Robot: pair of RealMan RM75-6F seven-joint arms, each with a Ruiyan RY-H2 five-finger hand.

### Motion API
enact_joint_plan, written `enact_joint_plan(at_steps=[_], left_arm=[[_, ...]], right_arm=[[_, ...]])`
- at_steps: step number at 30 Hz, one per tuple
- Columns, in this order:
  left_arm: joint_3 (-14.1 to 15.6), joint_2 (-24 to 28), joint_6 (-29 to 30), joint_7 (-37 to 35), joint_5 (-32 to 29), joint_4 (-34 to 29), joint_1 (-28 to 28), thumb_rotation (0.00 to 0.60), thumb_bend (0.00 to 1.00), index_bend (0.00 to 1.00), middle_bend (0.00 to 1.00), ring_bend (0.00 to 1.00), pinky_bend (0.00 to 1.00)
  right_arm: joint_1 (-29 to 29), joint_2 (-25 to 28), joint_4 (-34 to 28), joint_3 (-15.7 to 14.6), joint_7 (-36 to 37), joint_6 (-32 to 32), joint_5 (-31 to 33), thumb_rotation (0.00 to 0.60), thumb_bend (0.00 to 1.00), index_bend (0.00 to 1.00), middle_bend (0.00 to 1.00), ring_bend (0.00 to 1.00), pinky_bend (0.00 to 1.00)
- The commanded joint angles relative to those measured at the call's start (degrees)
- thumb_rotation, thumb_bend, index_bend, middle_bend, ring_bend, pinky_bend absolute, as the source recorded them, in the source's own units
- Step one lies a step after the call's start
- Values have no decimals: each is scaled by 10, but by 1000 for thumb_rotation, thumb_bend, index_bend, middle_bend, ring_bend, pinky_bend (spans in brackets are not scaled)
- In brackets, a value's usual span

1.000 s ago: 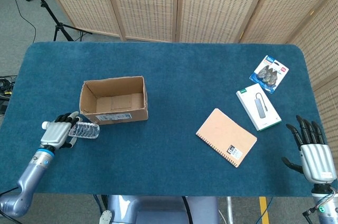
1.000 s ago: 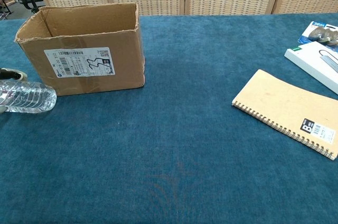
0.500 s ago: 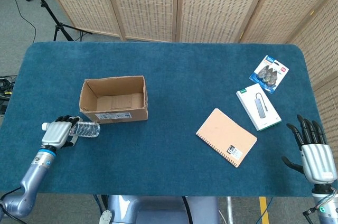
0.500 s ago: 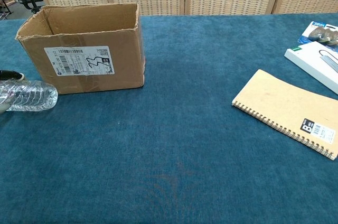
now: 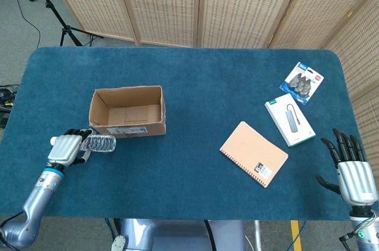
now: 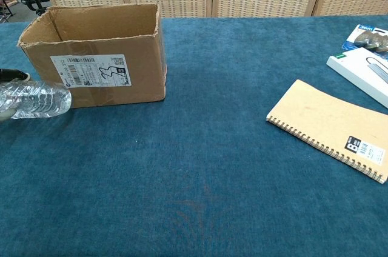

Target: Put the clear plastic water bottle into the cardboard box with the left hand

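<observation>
Left hand (image 5: 65,149) is gripping the clear bottle (image 5: 100,142) at lower left, right below the open cardboard box (image 5: 127,112). Right hand (image 5: 353,174) is sitting fingers-spread at lower right, near the notebook (image 5: 253,153) and white adapter box (image 5: 289,119).

In our chest view the water bottle (image 6: 37,100) beside the cardboard box (image 6: 97,57) is cropped; our left hand (image 5: 65,148) covers its cap end.

The left hand (image 5: 66,148) has lifted the bottle (image 5: 102,142) toward the box (image 5: 127,112).
</observation>
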Motion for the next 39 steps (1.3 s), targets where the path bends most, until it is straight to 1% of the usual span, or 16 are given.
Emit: enact_joint_plan(at_steps=[1,6,11,14,20,27,39], left_arm=[[-3,17,10,-1,6,-30,1,600,739,703,498,297,364],[-8,49,22,12,11,-92,1,600,739,715,506,303,370],[-11,70,30,16,21,-133,-1,600,746,718,508,305,372],[-18,87,37,9,31,-165,-5,600,747,718,508,305,372],[-22,109,30,13,30,-200,-13,600,747,718,508,305,372],[-12,134,28,15,42,-241,-14,600,747,718,508,305,372],[4,164,34,15,52,-269,-6,600,747,720,511,310,375]], right_arm=[[0,-1,1,0,0,0,0,600,105,158,0,0,0],[0,-2,1,0,0,1,0,600,106,158,0,0,0],[0,-2,2,0,1,2,-1,600,107,157,0,0,0],[1,-3,3,0,2,2,-2,600,107,157,0,0,0],[1,-3,4,1,5,4,-3,600,105,157,0,0,0],[0,-2,3,1,7,5,-3,600,105,158,0,0,0],[1,-3,2,0,3,3,-3,600,105,157,0,0,0]])
